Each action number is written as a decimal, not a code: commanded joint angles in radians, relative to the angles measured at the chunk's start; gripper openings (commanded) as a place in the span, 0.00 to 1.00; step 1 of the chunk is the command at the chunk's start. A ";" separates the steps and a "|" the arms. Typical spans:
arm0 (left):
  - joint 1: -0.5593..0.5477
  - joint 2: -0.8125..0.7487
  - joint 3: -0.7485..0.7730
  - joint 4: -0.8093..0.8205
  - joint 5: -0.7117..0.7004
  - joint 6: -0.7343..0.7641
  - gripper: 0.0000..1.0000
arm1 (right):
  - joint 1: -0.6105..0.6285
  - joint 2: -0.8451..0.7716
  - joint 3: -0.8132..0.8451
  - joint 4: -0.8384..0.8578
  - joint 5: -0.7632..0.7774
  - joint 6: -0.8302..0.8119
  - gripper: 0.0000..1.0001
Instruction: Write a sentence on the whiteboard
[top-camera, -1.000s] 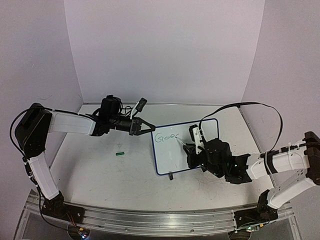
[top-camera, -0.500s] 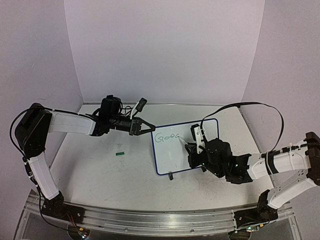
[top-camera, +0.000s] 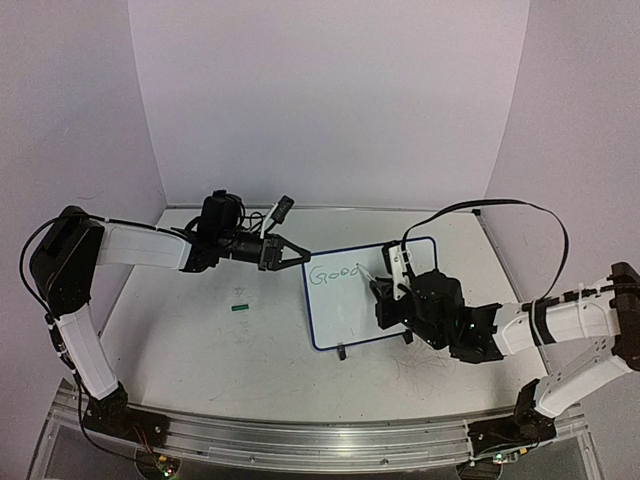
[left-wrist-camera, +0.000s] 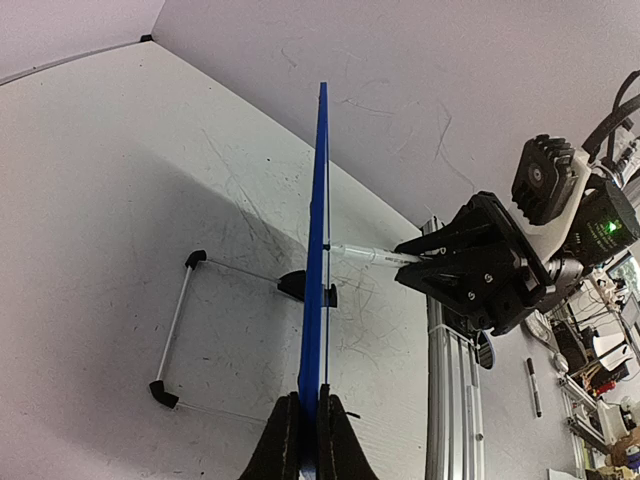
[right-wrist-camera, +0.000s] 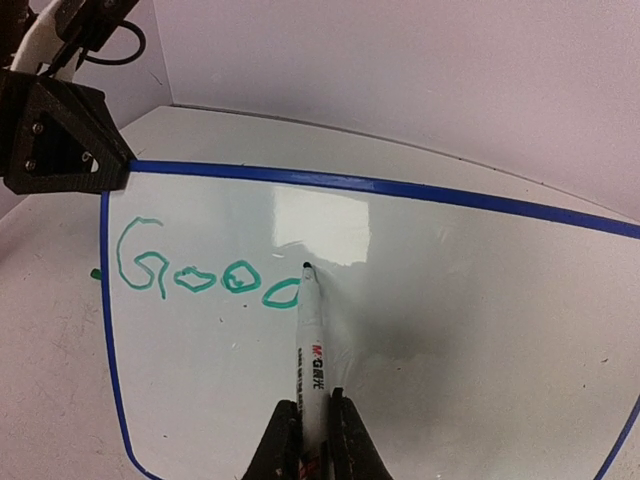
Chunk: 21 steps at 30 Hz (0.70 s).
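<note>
Count first: one whiteboard (top-camera: 352, 318), one marker (right-wrist-camera: 310, 352), two arms, one small green bit (top-camera: 239, 308) lying alone on the surface (top-camera: 190, 350) left of the board, and four green shapes making up the sentence (right-wrist-camera: 200, 276), which reads "Goo" plus an open loop. The whiteboard sits right of the middle of the surface, propped on a wire stand (left-wrist-camera: 176, 322); the top view shows two black feet (top-camera: 342, 350) under its near edge. The left gripper (left-wrist-camera: 308, 432) is pinched tight on the thin blue frame at the board's far-left corner, so from its own camera the board shows edge-on. The right gripper (right-wrist-camera: 312, 432) is closed on the marker's barrel, in front of the board's right half. Room-wise, the writing hugs the top-left corner, just under the top frame and just inside the left one, and there's loads of white board to the right of it and below it. The surface has a wide bare stretch left of the board and a strip along the near edge. The board's long axis runs left to right, a bit skewed, and the word runs along it. The marker's long axis points away from the right gripper toward the far left, tip on the board at the upper right of that last loop.
</note>
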 joint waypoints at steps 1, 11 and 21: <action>-0.004 -0.045 -0.003 -0.002 0.012 0.023 0.00 | -0.019 0.028 0.047 0.017 0.020 -0.020 0.00; -0.005 -0.049 -0.003 -0.002 0.009 0.025 0.00 | -0.032 0.034 0.070 0.019 0.028 -0.032 0.00; -0.004 -0.051 -0.002 -0.001 0.008 0.026 0.00 | -0.031 0.020 0.018 -0.002 -0.011 0.019 0.00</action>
